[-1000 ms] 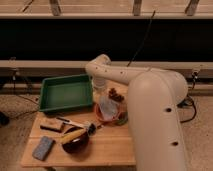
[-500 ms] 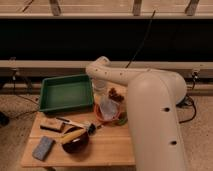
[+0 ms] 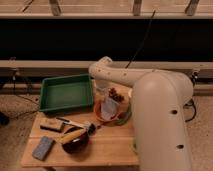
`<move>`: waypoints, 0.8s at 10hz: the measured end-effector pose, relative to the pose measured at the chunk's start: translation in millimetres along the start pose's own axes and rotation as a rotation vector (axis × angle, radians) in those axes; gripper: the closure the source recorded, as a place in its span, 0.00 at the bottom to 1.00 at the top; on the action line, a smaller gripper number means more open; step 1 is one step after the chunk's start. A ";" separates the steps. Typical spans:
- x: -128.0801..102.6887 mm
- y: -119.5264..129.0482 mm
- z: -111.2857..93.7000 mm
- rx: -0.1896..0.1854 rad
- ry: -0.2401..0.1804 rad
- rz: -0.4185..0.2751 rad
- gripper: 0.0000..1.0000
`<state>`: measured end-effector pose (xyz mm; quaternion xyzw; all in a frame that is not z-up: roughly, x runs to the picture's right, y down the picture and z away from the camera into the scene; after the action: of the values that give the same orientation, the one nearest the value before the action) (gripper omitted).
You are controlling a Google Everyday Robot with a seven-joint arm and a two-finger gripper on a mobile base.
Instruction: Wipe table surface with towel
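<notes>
Whitish cloth, the towel [image 3: 110, 106] as far as I can make out, sits in the orange bowl [image 3: 100, 116] near the back edge of the wooden table [image 3: 107, 150], directly under my gripper [image 3: 105, 95]. Whether the gripper is gripping it, I cannot tell. Just left lies a green tray [image 3: 66, 93]. Nearer the front are a dark bowl [image 3: 77, 146] and a blue-grey sponge [image 3: 43, 148].

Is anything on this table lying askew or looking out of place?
The green tray seems to hang over the table's back-left edge, slightly turned. A banana lies across a dark bowl. The gripper is low over the orange bowl, where something white sits.
</notes>
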<state>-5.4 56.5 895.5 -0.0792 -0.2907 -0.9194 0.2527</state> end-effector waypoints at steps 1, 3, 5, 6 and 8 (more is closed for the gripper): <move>-1.6 1.7 -5.4 -0.005 0.016 0.006 1.00; -7.0 10.0 -26.6 -0.018 0.057 0.029 1.00; -20.3 27.0 -52.7 -0.034 0.097 0.060 1.00; -32.1 36.6 -64.0 -0.041 0.111 0.074 1.00; -57.1 42.9 -79.9 -0.038 0.135 0.098 1.00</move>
<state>65.7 4.4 834.7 -0.0357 -0.2513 -0.9146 0.3148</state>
